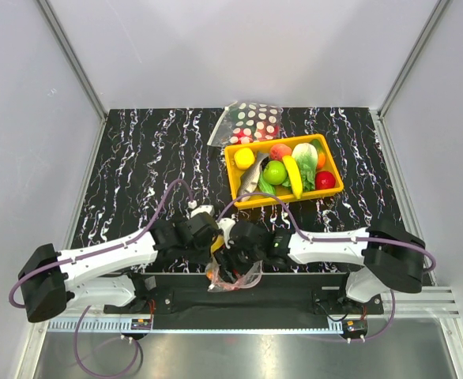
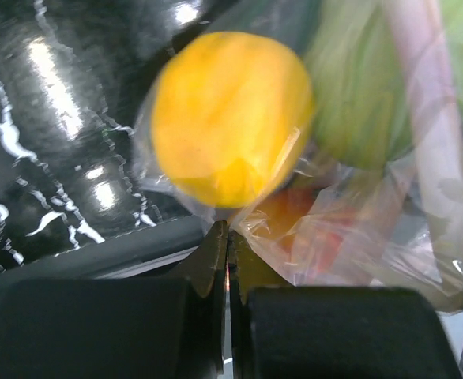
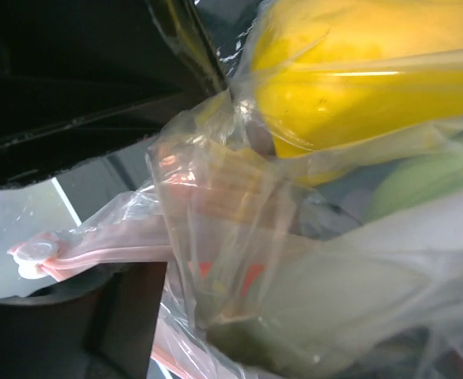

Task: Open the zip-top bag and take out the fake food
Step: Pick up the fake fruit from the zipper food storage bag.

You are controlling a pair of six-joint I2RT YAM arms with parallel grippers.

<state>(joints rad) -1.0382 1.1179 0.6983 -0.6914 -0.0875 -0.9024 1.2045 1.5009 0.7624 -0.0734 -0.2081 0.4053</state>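
Observation:
The zip-top bag (image 1: 235, 278) hangs crumpled over the table's near edge between my two grippers. My left gripper (image 1: 214, 243) is shut, and its fingertips (image 2: 227, 237) pinch a fold of the bag's film. Fake food shows through the plastic: a yellow fruit (image 2: 231, 118), a green piece (image 2: 366, 87) and something orange-red (image 2: 310, 229). My right gripper (image 1: 239, 251) is wrapped in the film. In the right wrist view (image 3: 188, 332) one dark finger (image 3: 129, 316) shows and the other is veiled. The pink zip strip (image 3: 97, 254) runs left of it. The yellow fruit (image 3: 366, 71) is above.
A yellow tray (image 1: 318, 193) behind the grippers holds several loose toy fruits and vegetables, among them a green apple (image 1: 275, 171) and a banana (image 1: 293, 175). A polka-dot bag (image 1: 251, 120) lies at the back edge. Grey walls enclose the black marbled table (image 1: 137, 174).

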